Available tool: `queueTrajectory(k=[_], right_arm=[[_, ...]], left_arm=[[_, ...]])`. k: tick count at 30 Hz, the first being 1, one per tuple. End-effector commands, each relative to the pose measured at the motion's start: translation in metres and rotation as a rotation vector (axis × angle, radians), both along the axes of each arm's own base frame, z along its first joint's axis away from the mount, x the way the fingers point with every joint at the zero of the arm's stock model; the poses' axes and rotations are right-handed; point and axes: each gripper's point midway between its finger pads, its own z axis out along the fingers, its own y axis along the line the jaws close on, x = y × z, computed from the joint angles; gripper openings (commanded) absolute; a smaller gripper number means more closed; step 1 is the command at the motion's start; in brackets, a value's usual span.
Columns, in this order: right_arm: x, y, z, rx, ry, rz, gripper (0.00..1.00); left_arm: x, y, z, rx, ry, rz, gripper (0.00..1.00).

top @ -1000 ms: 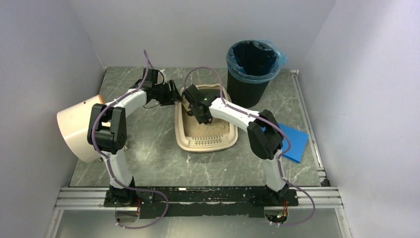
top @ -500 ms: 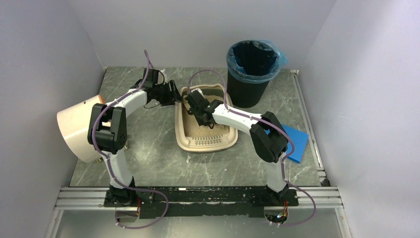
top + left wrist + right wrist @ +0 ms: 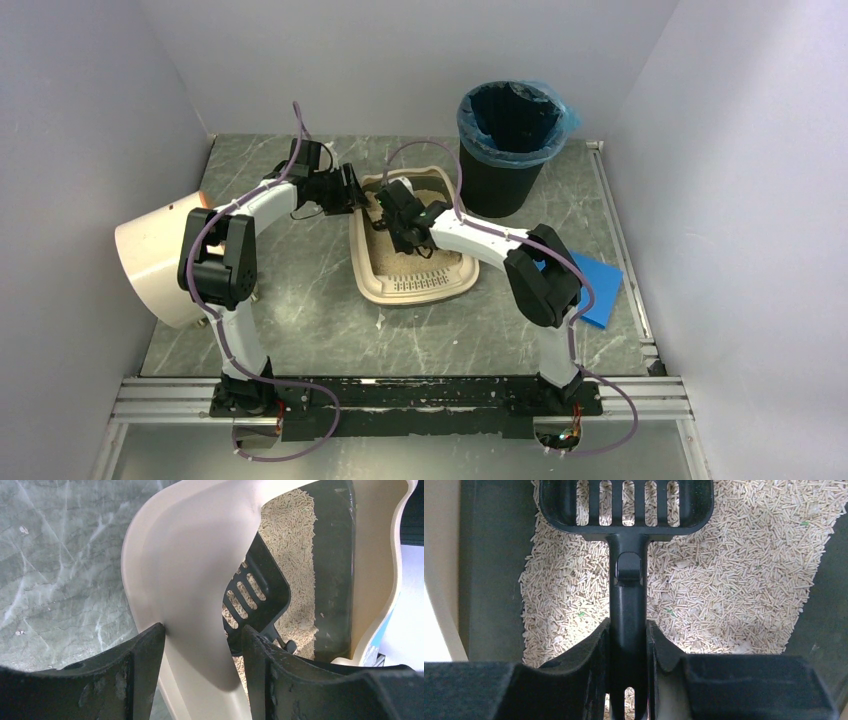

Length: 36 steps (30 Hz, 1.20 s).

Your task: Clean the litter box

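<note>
The beige litter box [image 3: 415,290] lies mid-table with its slotted lip toward me and tan litter [image 3: 724,580] inside. My left gripper [image 3: 352,196] is at its far left corner. In the left wrist view the gripper [image 3: 202,650] is part open around the box's rim wall [image 3: 185,570], one finger on each side. My right gripper [image 3: 398,222] is over the middle of the box. In its own view it [image 3: 628,645] is shut on the handle of a black slotted scoop [image 3: 626,505], whose head rests on the litter. The scoop [image 3: 265,587] lies close to the left wall.
A black round bin with a blue liner [image 3: 512,150] stands right behind the box. A cream drum [image 3: 160,260] lies on its side at the left wall. A blue flat sheet [image 3: 592,288] lies at the right. A few litter bits [image 3: 380,322] lie in front of the box.
My right gripper has moved only slightly with the scoop. The box's left side has shifted slightly left. The left arm has barely moved.
</note>
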Motion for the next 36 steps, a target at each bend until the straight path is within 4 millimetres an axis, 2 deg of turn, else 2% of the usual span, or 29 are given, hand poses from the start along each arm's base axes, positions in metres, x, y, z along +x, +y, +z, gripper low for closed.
queueTrajectory(k=[1, 10, 13, 18, 23, 29, 33, 36], right_arm=[[0.019, 0.003, 0.019, 0.056, -0.085, -0.097, 0.00], [0.014, -0.013, 0.020, -0.010, -0.084, -0.107, 0.00], [0.008, -0.010, 0.015, -0.019, -0.049, -0.054, 0.00], [-0.009, -0.002, -0.004, -0.066, 0.081, 0.049, 0.00], [-0.015, 0.002, -0.005, -0.089, 0.129, 0.093, 0.00], [-0.008, 0.003, -0.016, -0.164, 0.169, 0.081, 0.00], [0.011, 0.016, 0.001, -0.075, 0.043, 0.056, 0.00], [0.023, 0.015, 0.006, -0.042, -0.041, -0.003, 0.00]], left_arm=[[-0.003, -0.004, -0.003, 0.005, 0.005, -0.024, 0.62], [-0.002, -0.004, -0.006, 0.005, 0.009, -0.023, 0.61], [-0.002, -0.003, -0.005, 0.007, 0.007, -0.020, 0.61], [-0.001, -0.004, 0.000, -0.003, -0.006, -0.019, 0.61], [0.000, -0.005, 0.002, -0.006, -0.014, -0.019, 0.61], [-0.001, -0.005, -0.001, -0.003, -0.006, -0.021, 0.61], [-0.003, -0.006, -0.003, -0.007, -0.001, -0.024, 0.60], [-0.003, -0.007, -0.003, -0.008, 0.001, -0.025, 0.60]])
